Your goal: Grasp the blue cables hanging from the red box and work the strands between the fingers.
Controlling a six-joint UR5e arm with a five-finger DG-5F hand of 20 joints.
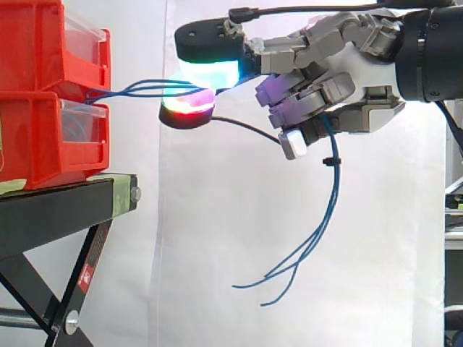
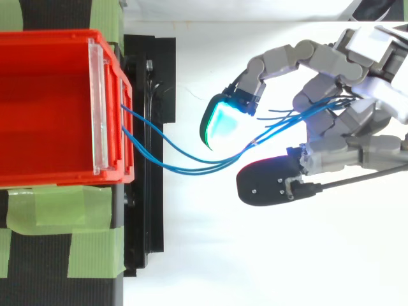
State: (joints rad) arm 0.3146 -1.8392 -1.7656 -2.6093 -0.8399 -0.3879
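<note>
Thin blue cable strands (image 2: 197,169), led from stacked red plastic bins (image 1: 43,137) at 9 o'clock, are pinched between the grey robotic hand's (image 1: 362,72) glowing pads, ends hung toward 6 o'clock.

Side cam: level with the stacked red plastic bins (image 1: 51,94), close in, looking across them toward the white curtain (image 1: 217,289), arm in from right. Top cam: overhead, looking straight down, close, bins at left. Shared: bin fronts, black metal stand (image 2: 150,95), thin blue cables (image 2: 204,167), grey robot hand (image 1: 354,72)
</note>
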